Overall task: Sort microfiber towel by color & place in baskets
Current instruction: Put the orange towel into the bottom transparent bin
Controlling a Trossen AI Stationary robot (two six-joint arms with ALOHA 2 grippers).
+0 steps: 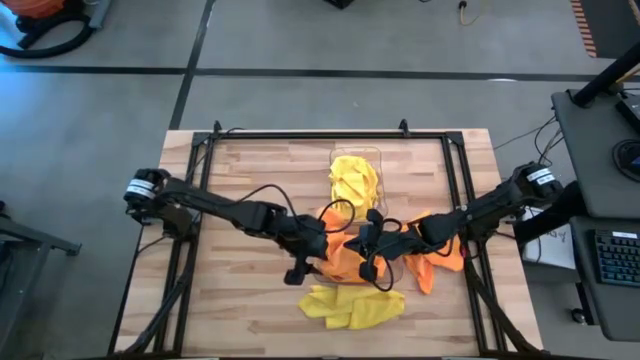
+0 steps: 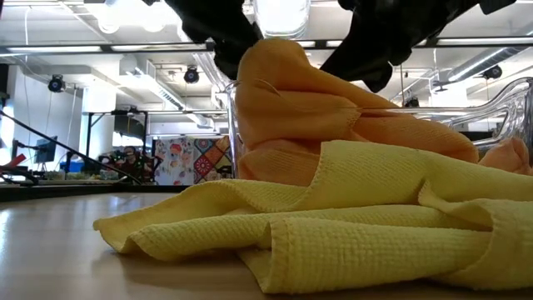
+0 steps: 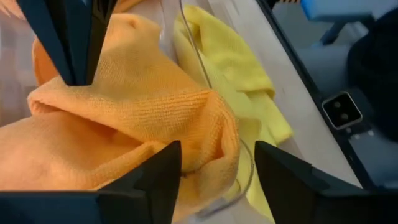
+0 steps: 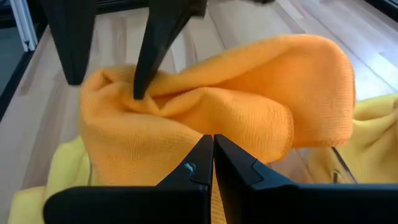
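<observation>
Fingers on the right gripper [image 4: 211,163] are shut and empty, the orange towel [image 4: 236,112] bunched right ahead of them. Left gripper [image 3: 217,180] faces it, jaws apart over that same cloth. Just beyond sits a clear basket [image 1: 372,152] of yellow towels [image 1: 353,180].

A robotics lab or workshop is shown: a wooden table [image 1: 250,290] is framed by black rails on grey concrete floor, a keyboard [image 1: 618,256] is seen at 3 o'clock, ceiling lamps [image 2: 283,15] hang overhead.
</observation>
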